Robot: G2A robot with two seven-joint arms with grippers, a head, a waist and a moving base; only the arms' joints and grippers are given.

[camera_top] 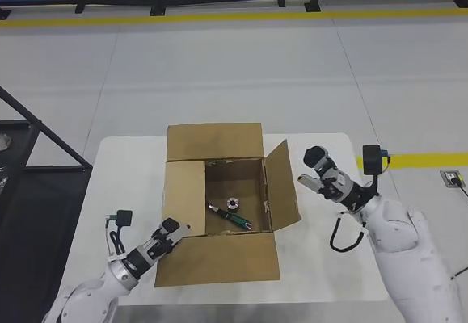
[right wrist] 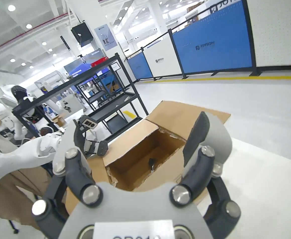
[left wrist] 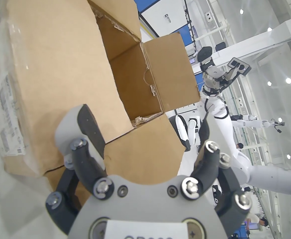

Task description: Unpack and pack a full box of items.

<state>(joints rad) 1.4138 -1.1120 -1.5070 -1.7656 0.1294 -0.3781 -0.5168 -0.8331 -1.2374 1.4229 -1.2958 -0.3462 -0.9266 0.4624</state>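
Left gripper (left wrist: 145, 123), right gripper (right wrist: 139, 123) are both hanging released, empty. I'm expecting the raised flap (camera_top: 282, 186) catching the right one, dragging the box (camera_top: 217, 258); probably a pen (camera_top: 229, 216) inside.

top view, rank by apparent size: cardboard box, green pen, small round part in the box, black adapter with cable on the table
1. cardboard box
2. green pen and black adapter with cable: too alike to rank, and the pen lies deeper in the box
3. small round part
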